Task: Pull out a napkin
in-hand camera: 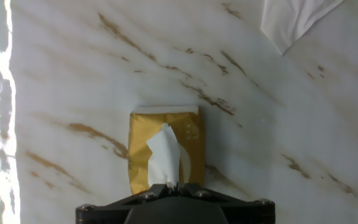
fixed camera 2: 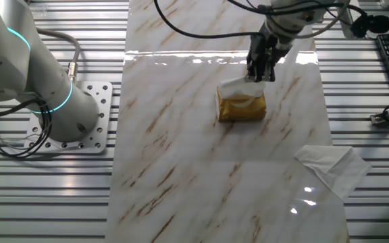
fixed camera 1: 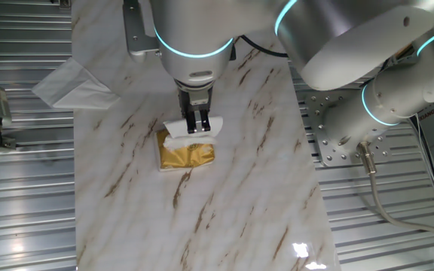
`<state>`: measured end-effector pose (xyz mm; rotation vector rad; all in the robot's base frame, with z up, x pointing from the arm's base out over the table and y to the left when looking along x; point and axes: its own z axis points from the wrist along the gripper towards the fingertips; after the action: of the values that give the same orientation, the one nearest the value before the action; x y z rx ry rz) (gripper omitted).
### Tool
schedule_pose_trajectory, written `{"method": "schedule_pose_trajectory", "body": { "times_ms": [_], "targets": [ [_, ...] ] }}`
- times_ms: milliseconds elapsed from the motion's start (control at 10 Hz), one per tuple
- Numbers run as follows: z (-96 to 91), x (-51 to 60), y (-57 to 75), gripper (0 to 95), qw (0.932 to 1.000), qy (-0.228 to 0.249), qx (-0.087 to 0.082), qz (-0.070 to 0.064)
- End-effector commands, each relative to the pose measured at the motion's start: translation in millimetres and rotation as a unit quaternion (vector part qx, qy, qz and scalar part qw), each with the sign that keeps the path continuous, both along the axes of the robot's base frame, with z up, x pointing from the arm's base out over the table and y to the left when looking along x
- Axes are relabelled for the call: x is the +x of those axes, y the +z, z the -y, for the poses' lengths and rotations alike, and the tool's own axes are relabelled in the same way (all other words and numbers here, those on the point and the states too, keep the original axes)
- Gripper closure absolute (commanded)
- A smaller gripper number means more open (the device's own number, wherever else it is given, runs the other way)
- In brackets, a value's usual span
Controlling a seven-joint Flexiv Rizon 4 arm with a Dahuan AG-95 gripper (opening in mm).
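Observation:
The gold foil packet [fixed camera 1: 187, 155] lies on the marble board; it also shows in the other fixed view [fixed camera 2: 242, 108] and in the hand view [in-hand camera: 143, 146]. A white napkin [in-hand camera: 165, 157] rises out of the packet's top. It also shows at the packet's far edge [fixed camera 1: 176, 130] and in the other fixed view [fixed camera 2: 233, 86]. My gripper [fixed camera 1: 196, 126] hangs straight over the packet, shut on the napkin's upper end. It shows in the other fixed view [fixed camera 2: 261, 71] and in the hand view [in-hand camera: 174, 186] with the jaws pinched together on the paper.
A larger spread-out white tissue [fixed camera 1: 70, 83] lies across the board's left edge; it also shows in the other fixed view [fixed camera 2: 331, 167] and in the hand view [in-hand camera: 294, 18]. Ribbed metal table [fixed camera 1: 21, 211] surrounds the marble board [fixed camera 1: 224, 218]. The arm's base [fixed camera 2: 80, 121] stands beside the board.

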<state>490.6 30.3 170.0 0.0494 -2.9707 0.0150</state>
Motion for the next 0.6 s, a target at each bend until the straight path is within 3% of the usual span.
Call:
{"method": "schedule_pose_trajectory", "body": {
  "times_ms": [100,400,600],
  "targets": [
    [-1.7,-3.5,6.8,95.0,1.0000,-0.002,0.001,-0.004],
    [-9.3,-11.8,25.5,95.0,0.9998,-0.006,0.005,-0.017],
    [-7.7,-13.3,31.1,95.0,0.9996,-0.003,0.013,-0.023]
  ]
}}
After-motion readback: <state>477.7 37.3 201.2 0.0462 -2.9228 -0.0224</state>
